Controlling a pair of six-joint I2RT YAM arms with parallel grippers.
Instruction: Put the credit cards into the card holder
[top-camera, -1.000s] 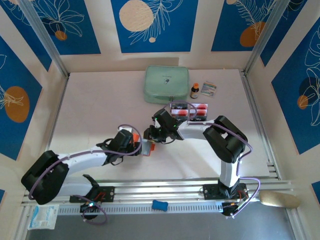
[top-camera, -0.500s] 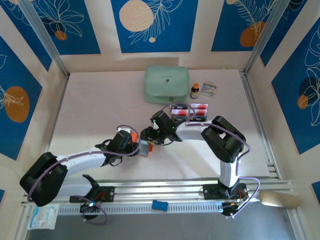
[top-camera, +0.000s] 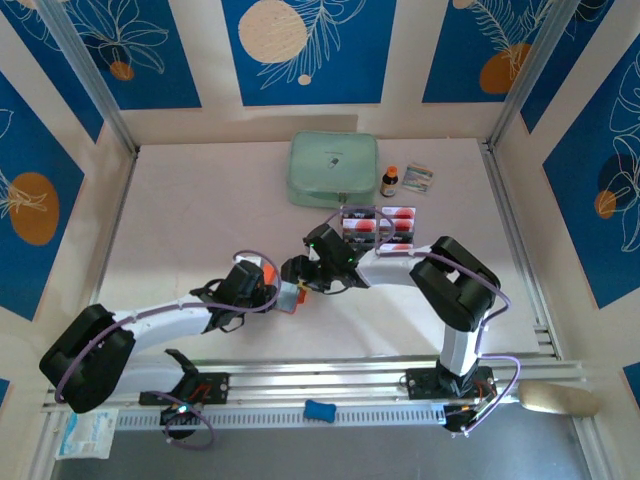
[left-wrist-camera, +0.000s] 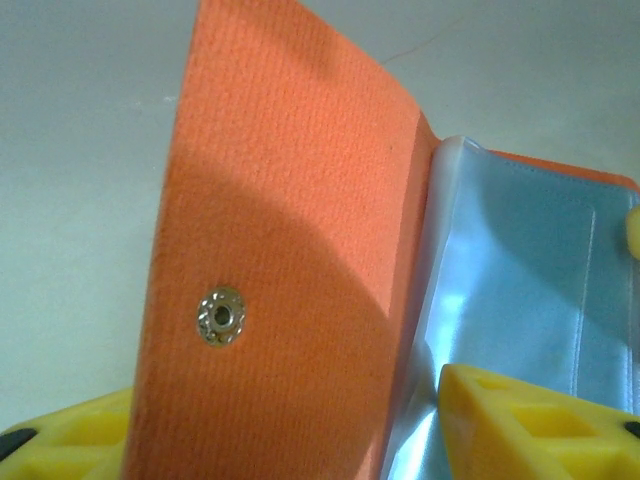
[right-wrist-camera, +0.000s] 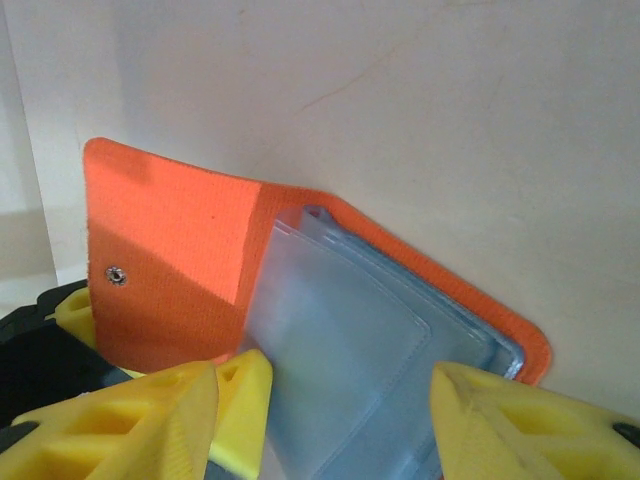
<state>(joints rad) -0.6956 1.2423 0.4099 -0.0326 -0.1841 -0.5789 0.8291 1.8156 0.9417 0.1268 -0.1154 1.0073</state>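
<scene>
Currently your card holder (top-camera: 290, 294) sits near the middle of the table (top-camera: 200, 200), caught between the two grippers. It is open: the orange flap (right-wrist-camera: 170, 260) stands up with its little snap button (left-wrist-camera: 220, 316) facing the left wrist camera, and the clear sleeves (right-wrist-camera: 340, 330) fan out beside it.

Your left gripper (left-wrist-camera: 290, 400) has its yellow fingers set apart, one behind the flap and one lying against the sleeves. The flap fills the gap between them, so you cannot tell from these views whether they are pinching it or only straddling it.

Your right gripper (right-wrist-camera: 345, 380) comes in from the other side with its fingers spread wide. The sleeves lie in the space between them, and neither finger is clamped on anything.

The credit cards (top-camera: 385, 216) are well apart from the holder, standing in a clear tray (top-camera: 417, 228) further back on your right, partly covered by the right arm. None of them is in the holder's sleeves. Behind the tray you have a mint-green zip case (top-camera: 333, 170), a small bottle (top-camera: 389, 181) and a printed packet (top-camera: 419, 178) near the back wall.
</scene>
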